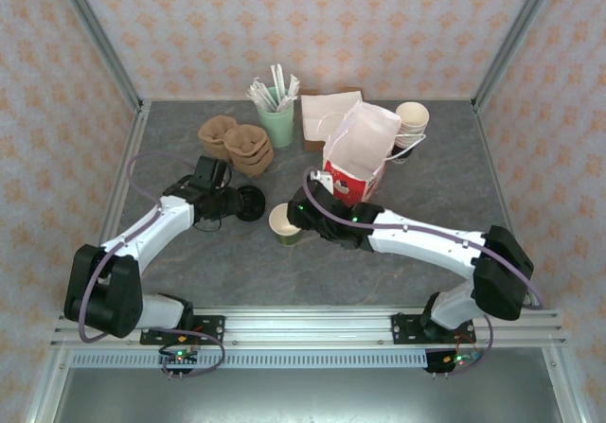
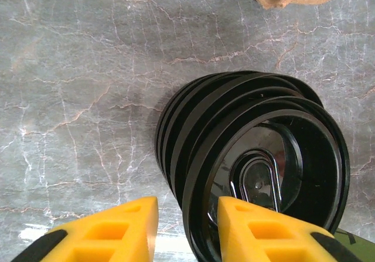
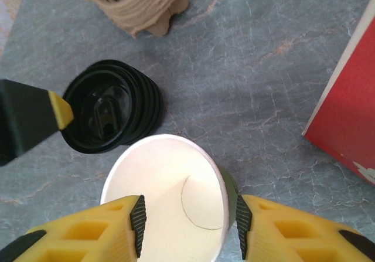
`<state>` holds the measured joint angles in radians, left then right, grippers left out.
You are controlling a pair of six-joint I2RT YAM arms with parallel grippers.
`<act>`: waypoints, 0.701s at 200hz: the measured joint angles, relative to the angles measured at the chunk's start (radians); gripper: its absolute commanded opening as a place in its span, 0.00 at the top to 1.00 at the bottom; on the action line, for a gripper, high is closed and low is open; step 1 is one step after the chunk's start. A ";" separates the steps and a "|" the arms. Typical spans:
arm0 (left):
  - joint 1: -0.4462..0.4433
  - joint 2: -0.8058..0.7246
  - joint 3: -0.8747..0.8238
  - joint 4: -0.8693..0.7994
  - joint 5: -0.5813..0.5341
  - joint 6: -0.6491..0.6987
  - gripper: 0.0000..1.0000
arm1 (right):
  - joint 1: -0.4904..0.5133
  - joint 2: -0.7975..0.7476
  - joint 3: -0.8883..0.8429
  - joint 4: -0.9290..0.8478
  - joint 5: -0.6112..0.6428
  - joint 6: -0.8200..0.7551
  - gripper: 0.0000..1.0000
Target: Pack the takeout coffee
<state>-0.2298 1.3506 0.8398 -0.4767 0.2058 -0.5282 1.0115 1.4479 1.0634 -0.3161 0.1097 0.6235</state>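
Note:
The takeout coffee cup (image 1: 285, 224), green-sided and cream inside, stands lidless in front of the red bag (image 1: 355, 158). In the right wrist view the cup (image 3: 170, 197) lies just under my right gripper (image 3: 190, 221), whose open jaws stand either side of its mouth. A stack of black lids (image 1: 248, 202) sits to the cup's left. My left gripper (image 2: 187, 215) is open, its jaws astride the rim of the top lid (image 2: 252, 156). A gap shows between the rim and the left finger (image 2: 117, 227).
Brown pulp cup carriers (image 1: 237, 144) lie behind the lids. A mint cup of wrapped straws (image 1: 276, 111), a pile of napkins (image 1: 327, 115) and stacked cream cups (image 1: 412, 120) stand along the back. The red bag's wall (image 3: 351, 115) is close on the right.

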 measured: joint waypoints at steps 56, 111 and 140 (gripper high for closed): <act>-0.006 0.033 0.015 0.005 0.000 -0.025 0.81 | -0.007 -0.054 0.014 -0.025 0.007 0.000 0.53; -0.013 0.033 0.024 0.005 -0.003 -0.030 0.89 | -0.018 -0.076 0.014 -0.042 0.007 0.002 0.53; -0.013 0.021 0.055 -0.010 -0.004 -0.032 0.89 | -0.021 -0.099 0.016 -0.045 0.005 0.004 0.53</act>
<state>-0.2428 1.3712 0.8951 -0.4862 0.2016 -0.5602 0.9909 1.3487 1.0798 -0.3607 0.1146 0.6273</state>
